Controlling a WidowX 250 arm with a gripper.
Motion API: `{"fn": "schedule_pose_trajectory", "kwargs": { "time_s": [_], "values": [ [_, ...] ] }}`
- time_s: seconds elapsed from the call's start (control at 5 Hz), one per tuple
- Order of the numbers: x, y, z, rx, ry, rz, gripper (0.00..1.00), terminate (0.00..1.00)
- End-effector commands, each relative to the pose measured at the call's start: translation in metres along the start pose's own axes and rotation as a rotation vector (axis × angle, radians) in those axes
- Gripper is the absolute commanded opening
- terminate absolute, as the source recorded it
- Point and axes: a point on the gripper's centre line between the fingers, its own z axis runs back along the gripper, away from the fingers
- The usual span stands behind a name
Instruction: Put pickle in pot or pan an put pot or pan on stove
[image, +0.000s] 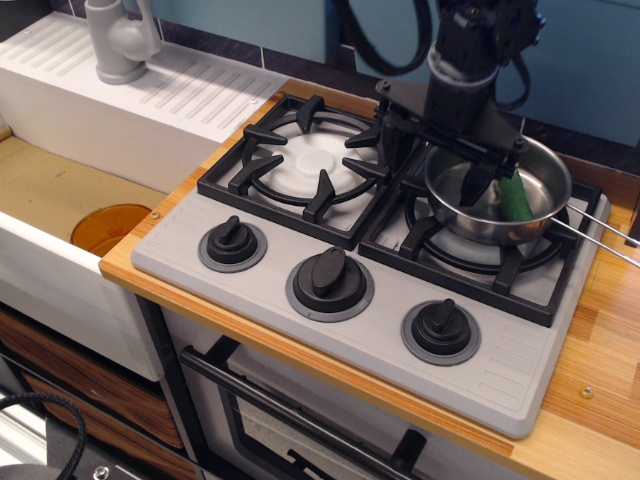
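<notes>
On the stove's (330, 330) right burner sits the light, stiff, slippery pan (497, 190), pickle (516, 199) inside; the gripper (432, 165), jaws apart, seemingly straddles its left rim, the likeliest hold.

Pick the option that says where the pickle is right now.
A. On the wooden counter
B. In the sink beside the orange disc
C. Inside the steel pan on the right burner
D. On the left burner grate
C. The pickle lies inside the pan, which sits on the stove's right burner grate.
</notes>
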Motion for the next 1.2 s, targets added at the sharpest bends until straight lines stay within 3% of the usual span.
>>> {"fn": "schedule_pose_trajectory", "kwargs": {
  "time_s": [0.0,0.6,0.8,1.0],
  "values": [
    [0.01,-0.011,0.007,-0.001,-0.06,0.025,0.0,0.0],
    [0.012,-0.017,0.015,-0.04,-0.02,0.018,0.0,0.0],
    [0.014,-0.017,0.026,-0.06,0.002,0.013,0.0,0.0],
    [0.019,-0.011,0.059,-0.058,0.055,0.012,0.0,0.0]
  ]
}}
